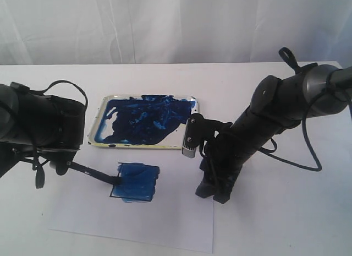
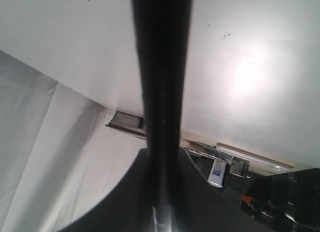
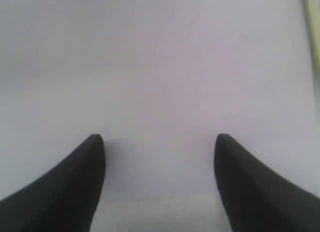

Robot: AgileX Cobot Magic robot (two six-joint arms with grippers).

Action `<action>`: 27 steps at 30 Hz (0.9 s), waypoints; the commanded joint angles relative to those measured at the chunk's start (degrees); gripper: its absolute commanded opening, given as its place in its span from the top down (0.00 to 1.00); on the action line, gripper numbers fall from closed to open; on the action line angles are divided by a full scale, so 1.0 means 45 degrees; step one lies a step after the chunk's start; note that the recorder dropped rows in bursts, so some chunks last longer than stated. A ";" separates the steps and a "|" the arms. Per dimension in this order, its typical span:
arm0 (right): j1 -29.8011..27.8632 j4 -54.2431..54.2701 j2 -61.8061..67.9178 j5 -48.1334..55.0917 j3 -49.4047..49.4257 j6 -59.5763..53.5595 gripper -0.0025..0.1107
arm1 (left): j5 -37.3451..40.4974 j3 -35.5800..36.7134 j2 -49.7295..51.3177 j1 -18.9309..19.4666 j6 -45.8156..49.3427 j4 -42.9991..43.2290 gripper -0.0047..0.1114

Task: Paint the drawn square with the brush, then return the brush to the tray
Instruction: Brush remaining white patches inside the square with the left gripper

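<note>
Brush [image 1: 96, 175] on drawn square [image 1: 137, 181], clamped by left gripper [image 1: 63, 167]; wrist view: right gripper [image 3: 159, 137] spread.

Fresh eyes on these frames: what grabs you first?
The dark blue paint stands out: it smears most of the tray at mid-scene and covers nearly all of the drawn square on the paper just below it in the exterior view. Next, the left gripper holds the thin black brush with its tip at the square's left edge. The right gripper hangs open and empty to the square's right.
</note>
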 commanded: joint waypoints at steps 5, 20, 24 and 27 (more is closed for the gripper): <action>-0.0010 -0.0822 0.0470 0.0115 0.0218 0.0300 0.45 | -0.0149 0.0129 -0.0791 -0.0041 -0.0835 0.0236 0.96; -0.0010 -0.0846 0.0470 0.0143 0.0218 0.0394 0.45 | -0.0629 0.0129 0.0003 -0.0018 -0.1184 0.0074 0.96; -0.0010 -0.0846 0.0470 0.0143 0.0218 0.0394 0.45 | -0.0458 0.0129 0.0169 -0.0018 -0.2068 0.0433 0.96; -0.0010 -0.0846 0.0470 0.0143 0.0218 0.0394 0.45 | -0.0324 0.0129 0.0169 -0.0018 -0.2121 0.0507 0.96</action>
